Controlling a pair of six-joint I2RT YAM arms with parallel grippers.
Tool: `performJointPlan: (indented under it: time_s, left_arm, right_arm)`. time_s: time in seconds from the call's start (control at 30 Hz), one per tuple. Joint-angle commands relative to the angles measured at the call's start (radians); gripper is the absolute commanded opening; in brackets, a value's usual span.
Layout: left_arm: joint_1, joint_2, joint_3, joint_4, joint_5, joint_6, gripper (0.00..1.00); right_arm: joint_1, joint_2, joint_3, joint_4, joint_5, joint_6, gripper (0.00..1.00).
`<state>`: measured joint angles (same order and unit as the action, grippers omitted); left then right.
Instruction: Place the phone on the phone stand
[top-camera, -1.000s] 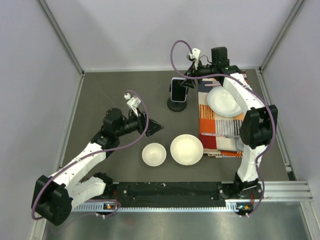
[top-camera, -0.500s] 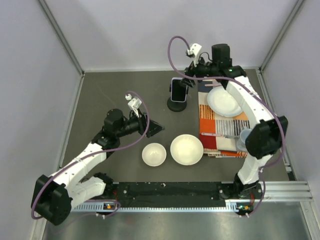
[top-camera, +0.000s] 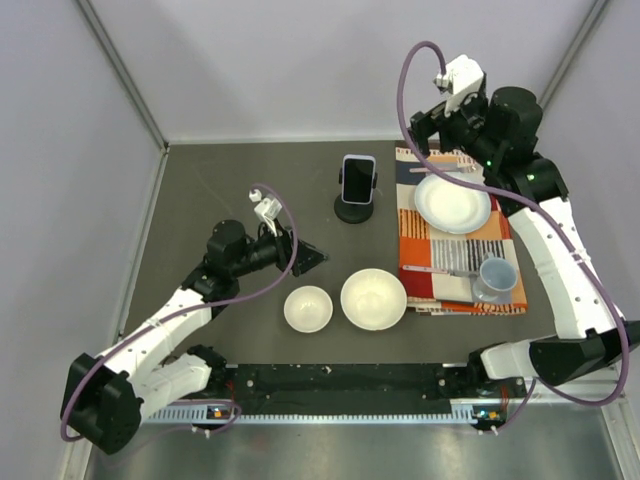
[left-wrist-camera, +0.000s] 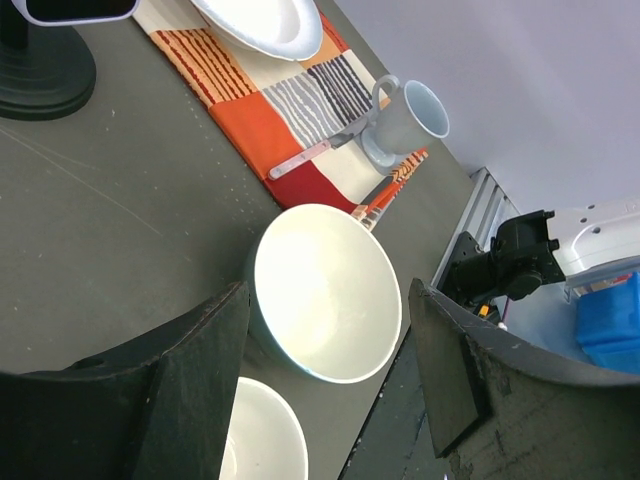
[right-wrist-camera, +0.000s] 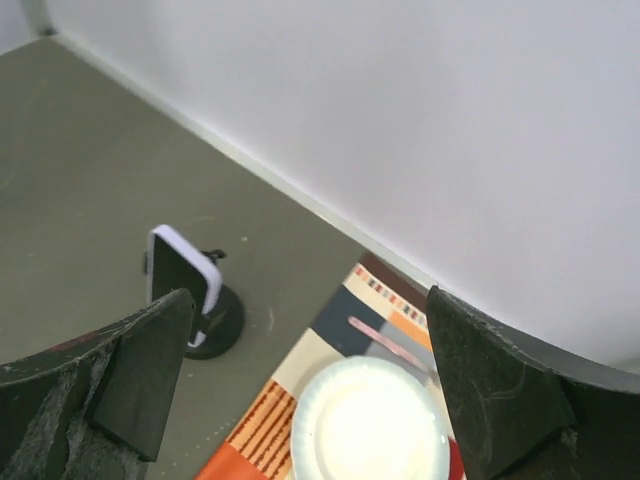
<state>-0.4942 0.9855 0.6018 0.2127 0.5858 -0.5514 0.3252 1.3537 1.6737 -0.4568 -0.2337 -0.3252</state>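
Top external: is looking steeply down from above and behind the arm bases, from far off, taking in the whole dark grey table (top-camera: 230, 190).
Left wrist: is riding low and close over the table, peering between the left pincer's black fingers (left-wrist-camera: 190, 390) toward the table's right side, with the smaller white bowl nearest.
Right wrist: is hovering high, looking down between the right pincer's black fingers (right-wrist-camera: 140, 370) toward the pale back wall (right-wrist-camera: 400, 100).
Shared: all three are catching the small black disc-based phone stand (top-camera: 355, 212), the round white plate (top-camera: 452, 203) and the orange striped patchwork cloth mat (top-camera: 425, 250).

No legible text, label, brand, number or sign in any view. Phone (top-camera: 358, 178) screen reads dark and blank. Patterned cloth (top-camera: 425, 250) shows stripes and colour blocks only.
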Motion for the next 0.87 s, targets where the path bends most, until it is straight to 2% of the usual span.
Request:
performJointPlan:
  time_s: [0.0,0.03,0.13,0.23,0.37,0.53,0.63,0.7,0.83]
  left_arm:
    - [-0.007,-0.025,-0.010,0.030,-0.004,0.001,0.70]
    - [-0.007,-0.025,-0.008,0.028,-0.004,0.001,0.70]
    - [-0.009,-0.028,-0.013,0.028,-0.004,-0.001,0.70]
    - [-0.010,-0.036,-0.014,0.025,-0.001,-0.001,0.70]
    - [-0.012,-0.060,-0.002,-0.010,-0.009,0.002,0.70]
    - [-0.014,-0.171,0.061,-0.113,-0.043,-0.001,0.72]
    - [-0.014,-0.249,0.088,-0.194,-0.081,-0.013,0.72]
    - [-0.014,-0.287,0.095,-0.255,-0.093,-0.025,0.72]
    - [-0.014,-0.404,0.090,-0.332,-0.119,-0.050,0.73]
  right_arm:
    - [0.005,-0.010,0.061,-0.005,0.321,0.177,0.99]
    - [0.005,-0.010,0.076,-0.017,0.388,0.205,0.99]
    - [0.005,-0.019,0.139,-0.058,0.456,0.326,0.99]
    - [0.008,-0.048,0.201,-0.129,0.464,0.423,0.99]
    - [0.028,-0.117,0.201,-0.154,0.436,0.449,0.99]
    - [0.032,-0.221,0.134,-0.134,0.327,0.508,0.99]
    - [0.032,-0.350,0.012,-0.079,0.271,0.517,0.99]
    - [0.032,-0.456,-0.078,-0.042,0.261,0.505,0.99]
    - [0.031,-0.586,-0.143,-0.031,0.280,0.526,0.99]
